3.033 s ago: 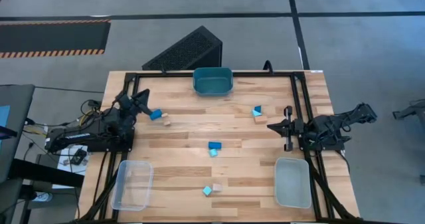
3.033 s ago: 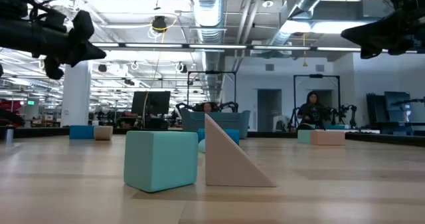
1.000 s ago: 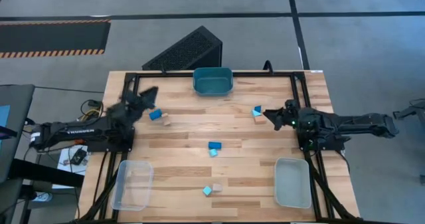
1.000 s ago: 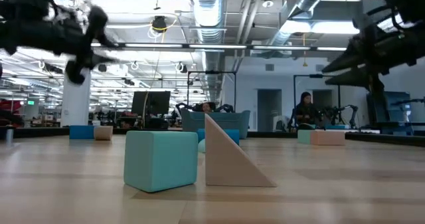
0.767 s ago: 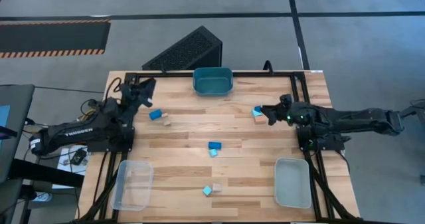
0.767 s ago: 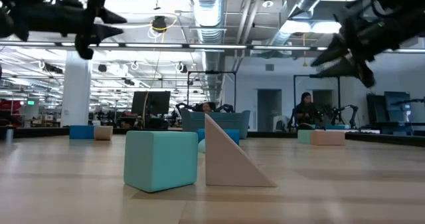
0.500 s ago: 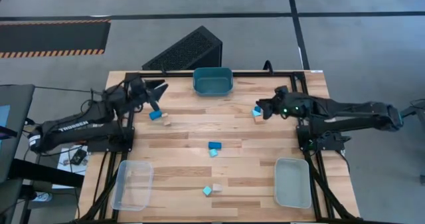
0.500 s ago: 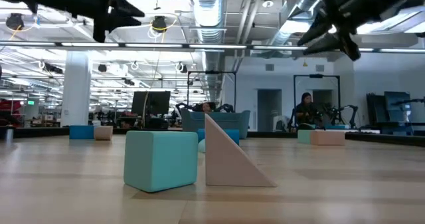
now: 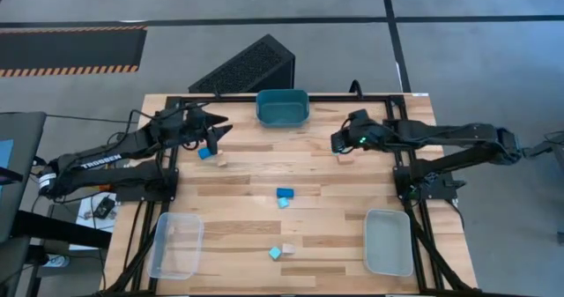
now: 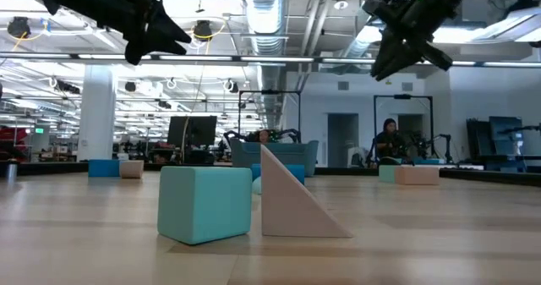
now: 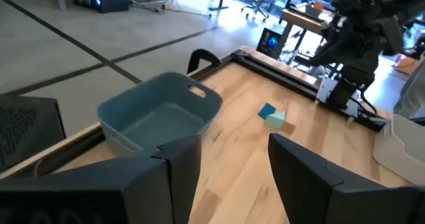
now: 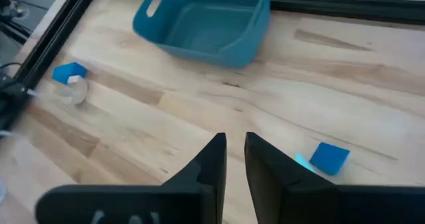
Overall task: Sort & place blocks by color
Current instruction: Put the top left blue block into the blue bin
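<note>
Small blocks lie in groups on the wooden table. A blue block (image 9: 205, 153) and a tan block (image 9: 220, 161) sit near the left side. A group of blue, teal and tan blocks (image 9: 342, 151) sits at the right. A blue block (image 9: 284, 193) with a teal one (image 9: 283, 204) rests mid-table. A teal cube (image 10: 203, 202) and a tan wedge (image 10: 296, 202) stand at the near edge. My left gripper (image 9: 217, 129) hovers open just beyond the left pair. My right gripper (image 9: 336, 142) hovers over the right group, its fingers (image 12: 214, 163) only a narrow gap apart.
A teal bin (image 9: 282, 108) stands at the far edge, between the two grippers. One clear bin (image 9: 176, 244) sits at the near left corner and a grey bin (image 9: 388, 241) at the near right. A black frame (image 9: 398, 147) borders the table. Bare wood lies between the block groups.
Both arms have reached out over the table and risen. My left gripper has swung toward the right, ending past the left blue block. My right gripper has moved left and slightly farther, ending over the right blue, teal and tan group. No block has moved.
</note>
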Controlling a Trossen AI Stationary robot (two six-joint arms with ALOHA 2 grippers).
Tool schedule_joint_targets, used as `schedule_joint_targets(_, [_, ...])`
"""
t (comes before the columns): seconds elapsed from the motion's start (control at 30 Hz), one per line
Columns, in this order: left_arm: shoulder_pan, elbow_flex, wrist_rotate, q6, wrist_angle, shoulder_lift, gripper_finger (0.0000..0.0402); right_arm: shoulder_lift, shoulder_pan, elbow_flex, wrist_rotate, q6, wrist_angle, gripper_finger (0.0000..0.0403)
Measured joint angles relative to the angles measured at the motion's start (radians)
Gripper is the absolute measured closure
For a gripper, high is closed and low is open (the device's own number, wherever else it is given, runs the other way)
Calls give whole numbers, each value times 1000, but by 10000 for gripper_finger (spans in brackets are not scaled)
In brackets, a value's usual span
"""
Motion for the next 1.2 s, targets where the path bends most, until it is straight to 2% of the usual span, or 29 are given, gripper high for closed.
schedule_joint_targets(0.17, [26, 42, 50, 65, -3, 1, 236, 70, 25, 120, 2, -43, -60, 329])
schedule_joint_targets(0.33, [48, 43, 111, 141, -3, 36, 236, 112, 24, 233, 7, -110, -193, 317])
schedule_joint_targets(0.43, [45, 43, 157, 120, 21, 77, 236, 113, 30, 252, 8, -107, -287, 304])
schedule_joint_targets(0.57, [8, 43, 168, 87, 53, 135, 236, 109, 57, 252, 27, -43, -408, 283])
schedule_joint_targets(0.67, [-30, 42, 146, 88, 62, 156, 236, 109, 89, 243, 26, -4, -442, 264])
schedule_joint_targets(0.8, [-71, 42, 65, 107, 90, 162, 243, 109, 118, 200, 25, -5, -435, 230])
schedule_joint_targets(0.93, [-75, 42, 26, 93, 211, 161, 246, 109, 114, 169, 22, -21, -437, 188])
schedule_joint_targets(1.07, [-75, 42, -26, 95, 384, 178, 245, 94, 48, 170, -2, -131, -418, 155])
schedule_joint_targets(1.2, [-77, 42, -95, 71, 386, 237, 238, 62, -41, 188, -67, -235, -413, 148])
